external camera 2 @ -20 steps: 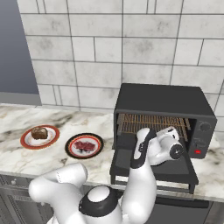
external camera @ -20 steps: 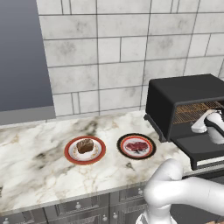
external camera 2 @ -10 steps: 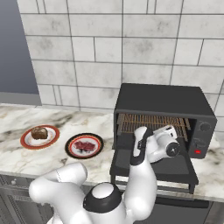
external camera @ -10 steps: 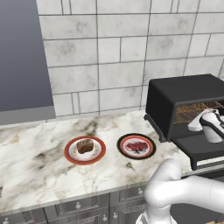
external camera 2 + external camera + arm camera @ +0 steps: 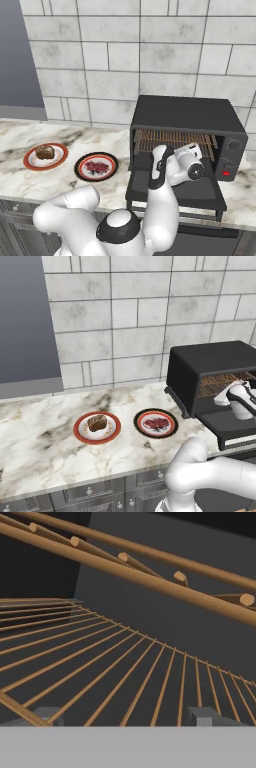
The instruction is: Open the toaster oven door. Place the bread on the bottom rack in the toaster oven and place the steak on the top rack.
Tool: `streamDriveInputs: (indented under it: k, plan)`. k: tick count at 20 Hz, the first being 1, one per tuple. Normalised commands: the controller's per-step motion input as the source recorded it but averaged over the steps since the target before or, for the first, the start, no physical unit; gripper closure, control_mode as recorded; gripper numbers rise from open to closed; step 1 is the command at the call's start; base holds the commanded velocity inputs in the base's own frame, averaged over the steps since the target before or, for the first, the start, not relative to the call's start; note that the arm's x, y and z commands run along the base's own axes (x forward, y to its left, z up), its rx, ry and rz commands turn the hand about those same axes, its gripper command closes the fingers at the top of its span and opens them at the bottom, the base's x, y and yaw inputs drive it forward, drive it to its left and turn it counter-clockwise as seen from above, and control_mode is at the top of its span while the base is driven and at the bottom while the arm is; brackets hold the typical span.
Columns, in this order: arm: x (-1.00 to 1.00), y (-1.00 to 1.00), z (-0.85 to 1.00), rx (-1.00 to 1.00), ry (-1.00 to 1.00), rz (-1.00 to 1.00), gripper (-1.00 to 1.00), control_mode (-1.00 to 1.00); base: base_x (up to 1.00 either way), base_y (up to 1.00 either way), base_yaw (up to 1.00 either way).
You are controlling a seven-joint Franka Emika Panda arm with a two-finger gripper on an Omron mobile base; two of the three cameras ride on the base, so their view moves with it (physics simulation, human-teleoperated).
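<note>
The boxy matte-black toaster oven stands with its wide black door dropped flat. The hand, fingers apart and empty, sits at the cavity mouth between the lower wire rack and upper wire rack. At 9 o'clock on the marble bench, the brown chunky bread and red steak slab rest on plates.

Grey stone-tile wall behind white-brown marbled countertop. Grey cabinet fronts with small knobs below. Flat blue-grey panel at upper left.

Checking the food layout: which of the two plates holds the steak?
The black-rimmed plate, nearer the toaster oven, holds the steak; the red-rimmed plate farther away holds the bread.
</note>
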Motion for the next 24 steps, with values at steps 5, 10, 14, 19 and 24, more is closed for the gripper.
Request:
streamDriveInputs:
  k: [5, 10, 14, 19, 24]
  plan:
    - [0.02, -0.01, -0.05, 0.00, 0.00, 0.01, 1.00, -1.00, 0.00, 0.00, 0.00]
    - [-0.03, -0.04, -0.09, 0.00, 0.00, 0.03, 1.00, -1.00, 0.00, 0.00, 0.00]
    - [-0.13, -0.03, -0.07, 0.00, 0.01, 0.00, 1.00, -1.00, 0.00, 0.00, 0.00]
    - [-0.18, 0.00, -0.03, 0.00, 0.04, 0.00, 1.00, -1.00, 0.00, 0.00, 0.00]
    - [-0.22, 0.00, -0.01, 0.00, 0.09, 0.00, 1.00, -1.00, 0.00, 0.00, 0.00]
